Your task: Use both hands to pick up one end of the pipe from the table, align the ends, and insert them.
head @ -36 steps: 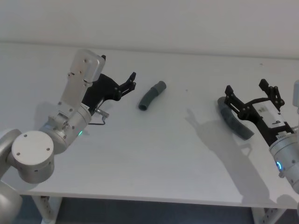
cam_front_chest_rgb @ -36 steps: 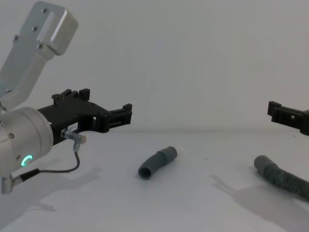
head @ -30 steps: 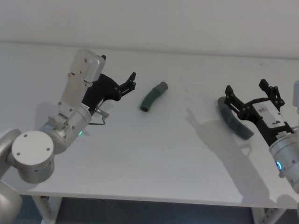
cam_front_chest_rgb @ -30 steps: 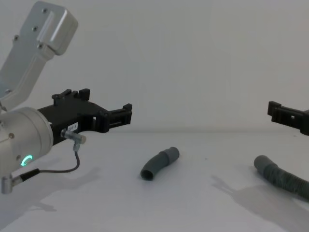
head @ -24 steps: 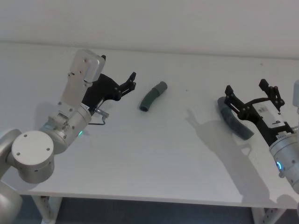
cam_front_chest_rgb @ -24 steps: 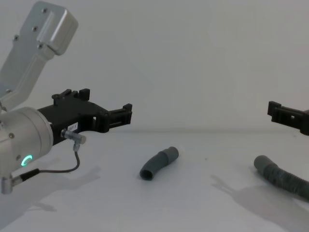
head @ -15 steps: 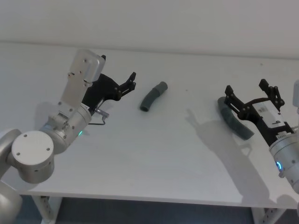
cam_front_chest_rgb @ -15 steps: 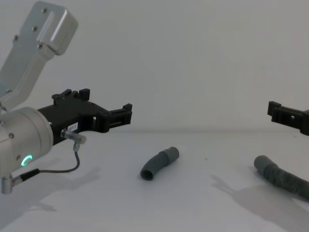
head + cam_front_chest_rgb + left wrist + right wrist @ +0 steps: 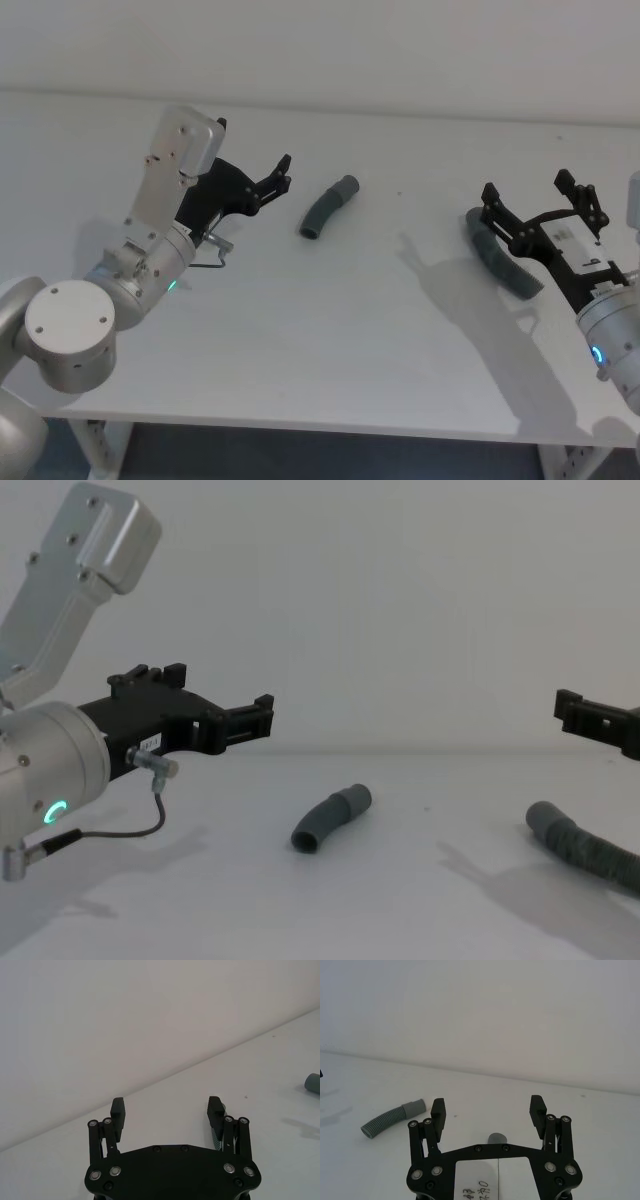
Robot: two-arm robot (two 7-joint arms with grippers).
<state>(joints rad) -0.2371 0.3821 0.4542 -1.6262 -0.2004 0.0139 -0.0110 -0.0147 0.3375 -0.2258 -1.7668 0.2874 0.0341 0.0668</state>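
Head view has both hose pieces lying on the white table [image 9: 330, 330], with neither one gripped. The short curved piece [image 9: 325, 207] rests near the middle of the table toward the far side. Its smooth cuff [image 9: 346, 186] points away from the robot and to the right, and its other end lies nearer the robot. In the chest view this piece [image 9: 328, 818] lies flat, with its hollow mouth [image 9: 304, 840] turned toward the camera.

The left gripper [image 9: 283, 174] hangs to the left of the short piece, near it but apart from it. Its jaws are spread wide and hold nothing. In the chest view the left gripper [image 9: 262, 718] sits clearly above the table surface. The left wrist view shows the same wide gap at the left gripper [image 9: 166, 1107], with bare table between the fingers and a grey cuff [image 9: 314, 1083] at the picture's edge.

The longer piece [image 9: 497, 264] lies on the right side of the table, well apart from the short one. In the chest view its ribbed body [image 9: 590, 850] runs off the right edge, and its cuff [image 9: 543, 817] points toward the middle. The right gripper [image 9: 527, 186] hovers above this piece without touching it, jaws wide apart and empty. In the right wrist view the right gripper [image 9: 487, 1105] frames the rounded end of the longer piece [image 9: 496, 1138], with the short piece [image 9: 392, 1118] farther off.
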